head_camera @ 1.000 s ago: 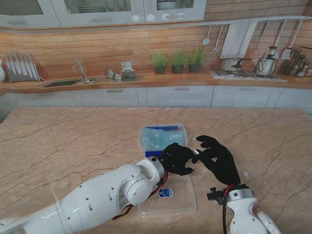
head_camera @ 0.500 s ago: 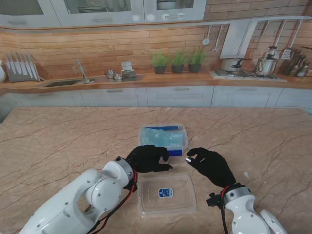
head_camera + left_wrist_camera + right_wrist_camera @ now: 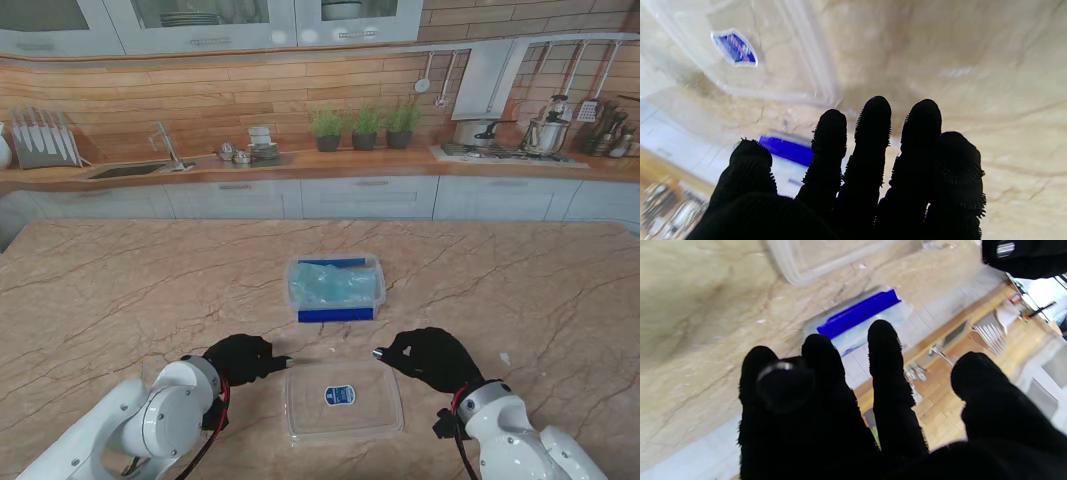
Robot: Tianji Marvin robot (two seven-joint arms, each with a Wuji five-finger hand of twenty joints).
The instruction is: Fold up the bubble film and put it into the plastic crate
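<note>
Stand view shows the bubble film (image 3: 334,284) already bunched inside the one plastic crate (image 3: 335,315) on the counter (image 3: 120,290), with one clear lid (image 3: 343,398) lying nearer to me. The left hand (image 3: 243,358) and right hand (image 3: 432,359) flank the lid, fingers (image 3: 873,123) apart and holding nothing. My worry: a hand could nudge the light lid, or the springy film could puff out over the crate rim

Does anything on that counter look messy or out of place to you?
Nothing is spilled or broken. The bubble film sits inside the plastic crate, but the clear lid lies loose on the table nearer to me, not on the crate.
</note>
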